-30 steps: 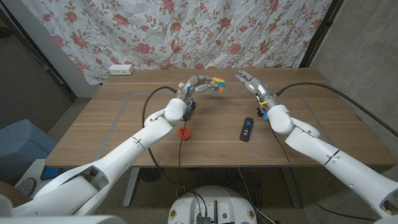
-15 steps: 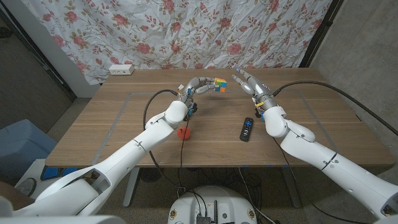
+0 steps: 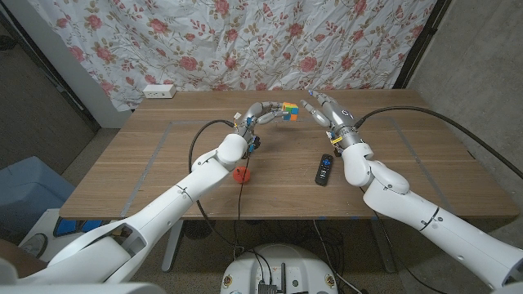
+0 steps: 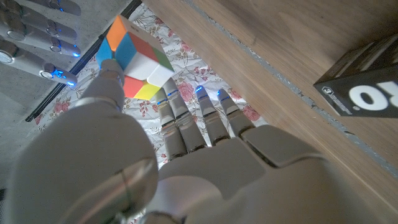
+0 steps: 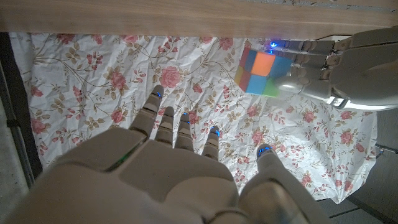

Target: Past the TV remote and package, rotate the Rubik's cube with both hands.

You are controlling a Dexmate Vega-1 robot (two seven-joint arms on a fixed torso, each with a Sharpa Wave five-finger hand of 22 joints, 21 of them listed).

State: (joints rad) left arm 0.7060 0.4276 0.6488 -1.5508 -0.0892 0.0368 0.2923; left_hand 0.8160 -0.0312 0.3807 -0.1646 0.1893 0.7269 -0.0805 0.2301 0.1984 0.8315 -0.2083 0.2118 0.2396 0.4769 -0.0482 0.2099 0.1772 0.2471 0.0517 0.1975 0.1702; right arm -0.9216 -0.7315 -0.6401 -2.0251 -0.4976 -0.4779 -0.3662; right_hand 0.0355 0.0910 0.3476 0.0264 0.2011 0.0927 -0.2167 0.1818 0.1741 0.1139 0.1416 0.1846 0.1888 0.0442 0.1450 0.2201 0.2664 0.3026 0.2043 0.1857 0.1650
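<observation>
The Rubik's cube [image 3: 287,110] is held aloft by the left hand [image 3: 263,111]; the right hand [image 3: 321,109], fingers spread and empty, is poised at its 3 o'clock. Partial white lettering marks the black package [image 4: 364,87].

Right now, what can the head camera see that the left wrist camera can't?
Seen from the head but not the left wrist: the remote and a small red thing on the table. Seen from the left wrist but not clear from the head: a black box with white print. Both show the left hand holding the cube up, the open right hand close by, and the flowery cloth.
</observation>
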